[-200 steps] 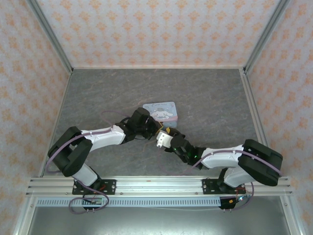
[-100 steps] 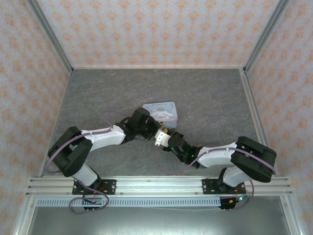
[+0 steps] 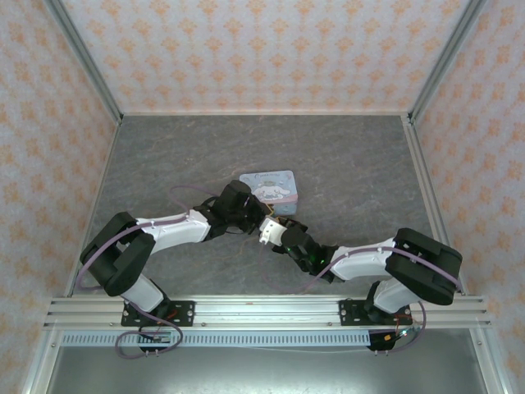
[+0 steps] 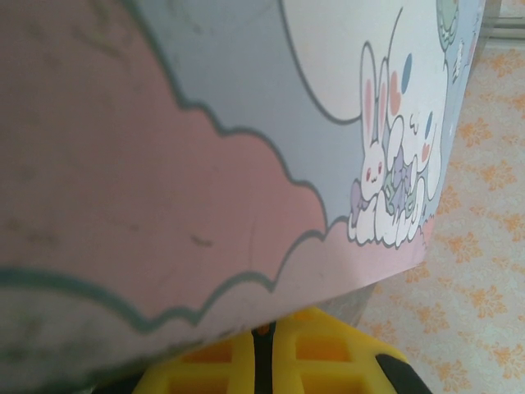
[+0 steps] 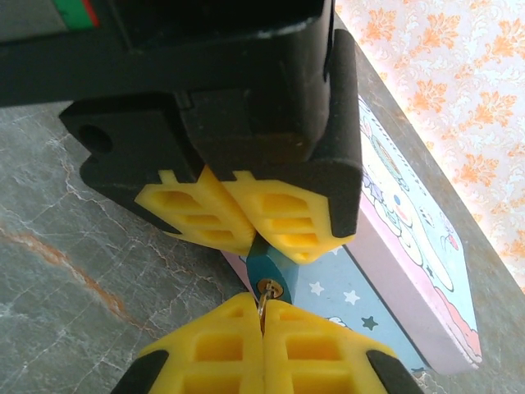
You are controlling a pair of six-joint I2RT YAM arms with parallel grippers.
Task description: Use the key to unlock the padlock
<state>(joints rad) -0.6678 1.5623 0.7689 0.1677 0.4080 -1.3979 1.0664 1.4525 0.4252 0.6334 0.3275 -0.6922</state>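
— Holding what, the left gripper (image 5: 248, 238)?
— Its yellow fingers pinch a small teal-green padlock (image 5: 267, 267), just beside the near edge of the pastel blue-pink cartoon tin box (image 5: 410, 246).
— And the right gripper (image 5: 262, 320)?
— Its fingers press together on a thin metal key (image 5: 262, 306) meeting the padlock's keyhole (image 5: 267, 286).

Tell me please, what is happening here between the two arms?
The left end effector grips the teal padlock close to the cartoon tin box. The right end effector pinches the tiny key, whose tip meets the padlock's keyhole. Whether the lock is open yet, I cannot tell.
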